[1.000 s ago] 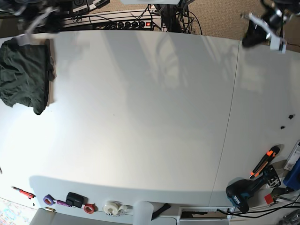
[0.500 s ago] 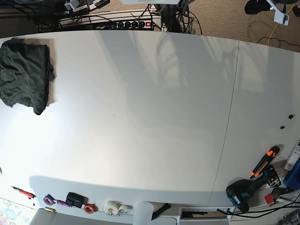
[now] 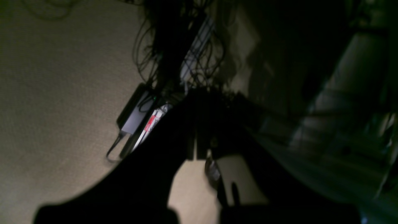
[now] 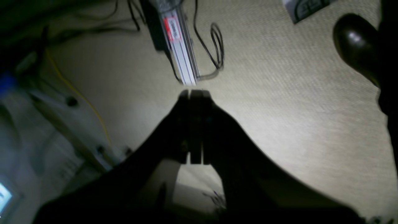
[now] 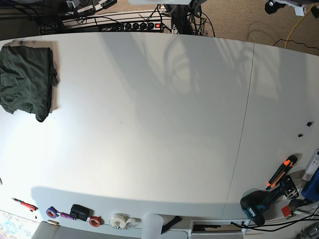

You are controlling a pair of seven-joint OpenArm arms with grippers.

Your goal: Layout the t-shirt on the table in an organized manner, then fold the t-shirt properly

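The dark green t-shirt (image 5: pixel 26 78) lies folded into a compact rectangle at the far left end of the white table (image 5: pixel 159 114), with one corner hanging out at its lower right. Both arms are off the table, beyond its far edge. My left gripper (image 3: pixel 196 99) is shut and empty over carpet and cables; only a bit of that arm's end (image 5: pixel 273 6) shows at the top right of the base view. My right gripper (image 4: pixel 190 93) is shut and empty above the carpet floor, and only a small bit of it shows at the top left of the base view.
A blue cordless drill (image 5: pixel 256 206) and an orange-handled tool (image 5: pixel 281 172) lie at the front right. A tape roll (image 5: pixel 119 219), a small black box (image 5: pixel 79 211) and a red screwdriver (image 5: pixel 24 203) line the front edge. A power strip (image 5: pixel 139 25) sits behind the table. A seam (image 5: pixel 244 124) crosses the top.
The right arm, blurred over the shirt's far edge a second ago, has pulled away almost out of the base view. The left arm has moved toward the top right corner. The shirt has not moved.
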